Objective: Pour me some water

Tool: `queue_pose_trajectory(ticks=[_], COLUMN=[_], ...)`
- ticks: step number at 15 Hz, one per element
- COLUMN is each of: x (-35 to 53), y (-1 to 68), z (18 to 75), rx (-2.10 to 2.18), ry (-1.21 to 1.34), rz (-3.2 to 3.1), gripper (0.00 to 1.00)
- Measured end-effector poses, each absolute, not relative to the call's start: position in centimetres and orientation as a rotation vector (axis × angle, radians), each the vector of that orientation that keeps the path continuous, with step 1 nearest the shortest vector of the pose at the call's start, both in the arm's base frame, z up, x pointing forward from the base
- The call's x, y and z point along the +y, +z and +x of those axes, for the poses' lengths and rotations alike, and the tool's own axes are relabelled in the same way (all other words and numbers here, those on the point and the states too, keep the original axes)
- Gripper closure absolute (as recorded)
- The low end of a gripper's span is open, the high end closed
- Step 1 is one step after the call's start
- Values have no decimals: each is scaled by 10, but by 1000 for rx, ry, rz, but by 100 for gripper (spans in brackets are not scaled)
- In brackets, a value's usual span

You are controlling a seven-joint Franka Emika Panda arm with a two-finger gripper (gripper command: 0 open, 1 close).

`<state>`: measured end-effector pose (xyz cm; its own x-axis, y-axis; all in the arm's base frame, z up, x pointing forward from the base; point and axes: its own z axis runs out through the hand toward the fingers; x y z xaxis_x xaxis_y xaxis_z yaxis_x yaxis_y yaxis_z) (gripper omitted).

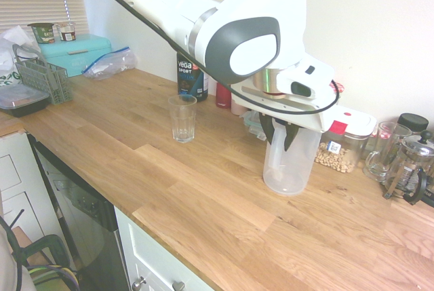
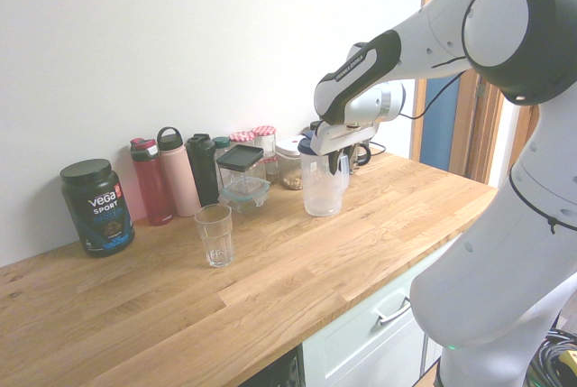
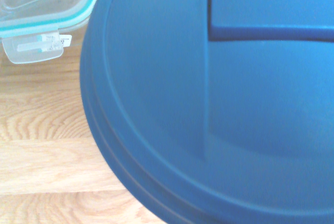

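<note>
One clear water jug (image 1: 290, 162) with a blue lid (image 3: 219, 104) is sitting on the worktop (image 1: 203, 196), and I'm hovering my jaws at its top, straddling the handle; whether they're clamped yet, I cannot tell. Nothing is poured, I'd say: the jug is standing upright. Well apart from it, the empty glass (image 1: 182, 118) is waiting upright. Lifting, carrying and tipping are all left, by my reckoning.

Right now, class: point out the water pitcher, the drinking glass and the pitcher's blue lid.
water pitcher (image 1: 290, 169), first exterior view, on its clear wall.
drinking glass (image 2: 215, 235), second exterior view, on its side wall.
blue lid (image 3: 219, 125), wrist view, on its flat top.
</note>
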<state>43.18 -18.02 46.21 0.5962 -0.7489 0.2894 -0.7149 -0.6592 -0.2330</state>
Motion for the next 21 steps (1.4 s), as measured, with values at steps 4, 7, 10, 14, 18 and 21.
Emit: queue_pose_trajectory(ticks=[4,7,10,14,18,21], x=[-181,-179,-165,-124,-52,5], y=[469,498,563,611,609,611], z=[434,431,401,385,391,397], rx=[1247,1145,872,513,150,-115], ry=[-560,-447,-335,-313,-210,-142], rz=[-2725,-2766,-2837,-2920,-2997,-3047], gripper=[100,100,100,100,100,100])
